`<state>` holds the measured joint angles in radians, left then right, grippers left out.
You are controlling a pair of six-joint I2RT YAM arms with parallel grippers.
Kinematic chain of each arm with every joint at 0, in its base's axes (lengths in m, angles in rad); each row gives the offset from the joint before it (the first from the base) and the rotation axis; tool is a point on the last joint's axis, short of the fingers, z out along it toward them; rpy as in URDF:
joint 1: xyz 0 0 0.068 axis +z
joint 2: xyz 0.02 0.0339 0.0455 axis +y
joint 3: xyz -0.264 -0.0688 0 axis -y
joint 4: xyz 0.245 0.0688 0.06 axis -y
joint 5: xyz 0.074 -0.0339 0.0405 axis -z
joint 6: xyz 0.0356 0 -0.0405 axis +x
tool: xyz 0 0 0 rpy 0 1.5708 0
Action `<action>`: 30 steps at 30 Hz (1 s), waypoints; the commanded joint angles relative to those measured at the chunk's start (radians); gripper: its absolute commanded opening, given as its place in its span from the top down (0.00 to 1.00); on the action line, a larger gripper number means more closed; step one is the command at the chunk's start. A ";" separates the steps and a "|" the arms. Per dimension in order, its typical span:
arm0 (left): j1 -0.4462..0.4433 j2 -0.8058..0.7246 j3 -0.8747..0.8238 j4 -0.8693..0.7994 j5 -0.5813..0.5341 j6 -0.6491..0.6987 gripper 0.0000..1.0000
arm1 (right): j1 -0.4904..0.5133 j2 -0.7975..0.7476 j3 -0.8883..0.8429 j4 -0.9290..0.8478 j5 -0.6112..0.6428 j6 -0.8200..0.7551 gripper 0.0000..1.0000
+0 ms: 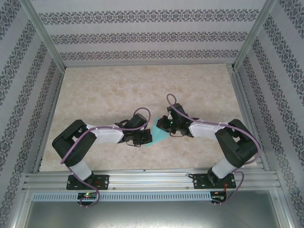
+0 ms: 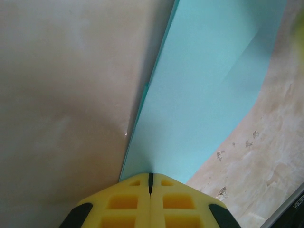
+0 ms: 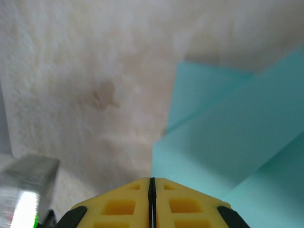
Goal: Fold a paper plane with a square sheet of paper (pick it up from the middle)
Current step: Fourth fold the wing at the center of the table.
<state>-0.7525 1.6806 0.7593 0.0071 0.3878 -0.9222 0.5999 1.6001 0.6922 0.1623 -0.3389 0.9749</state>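
Left tool (image 2: 150, 176): yellow fingers pressed flat together, and the thin teal-turquoise square sheet of paper (image 2: 204, 95) runs straight into the seam between them, so I read it as pinching the sheet at a folded edge. Right tool (image 3: 152, 181): fingers likewise pressed together, tips right at a corner of the teal layers; whether paper is actually caught between them I cannot tell. Sheet sits between the two tools, toward the near middle of the pale beige marbled bench (image 1: 142, 85), and looks lifted on the left tool's side. It shows a diagonal crease and overlapping layers, so it's mid-fold, not yet a dart. Handling, my call: very light and floppy, no stiffness beyond what the creases give. It will sag or swing off a single pinch, and tear or pick up stray wrinkles if the two tools pull against each other. Surface looks smooth, so flat on the bench it will slide rather than lift. Best hold is a raised creased edge or doubled layer, close to the fold line, with the other tool pressing the rest down. Writing: sheet is plain, no print or logo. A tiny dark marking on the metal rail (image 2: 297, 204) is too small to read; nothing else legible.
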 commanded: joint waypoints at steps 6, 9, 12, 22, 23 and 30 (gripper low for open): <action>-0.015 0.045 -0.022 -0.121 -0.012 -0.026 0.95 | 0.105 0.040 -0.064 0.082 0.051 0.115 0.92; -0.016 0.051 -0.022 -0.118 -0.012 -0.026 0.95 | 0.125 0.037 -0.102 0.106 0.066 0.135 0.92; -0.015 0.058 -0.018 -0.117 -0.011 -0.025 0.95 | 0.139 0.042 -0.109 0.115 0.046 0.136 0.92; -0.016 0.055 -0.039 -0.128 -0.009 -0.012 0.95 | 0.050 0.073 -0.109 0.002 0.170 0.065 0.92; -0.016 0.052 -0.043 -0.128 -0.007 -0.010 0.95 | 0.027 0.075 -0.107 0.009 0.166 0.053 0.91; -0.016 0.051 -0.069 -0.108 0.004 -0.007 0.95 | -0.113 0.097 -0.001 -0.036 0.109 -0.047 0.90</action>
<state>-0.7525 1.6897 0.7506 0.0402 0.3920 -0.9356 0.5510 1.6646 0.6479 0.2115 -0.3218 1.0042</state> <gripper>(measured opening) 0.068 0.094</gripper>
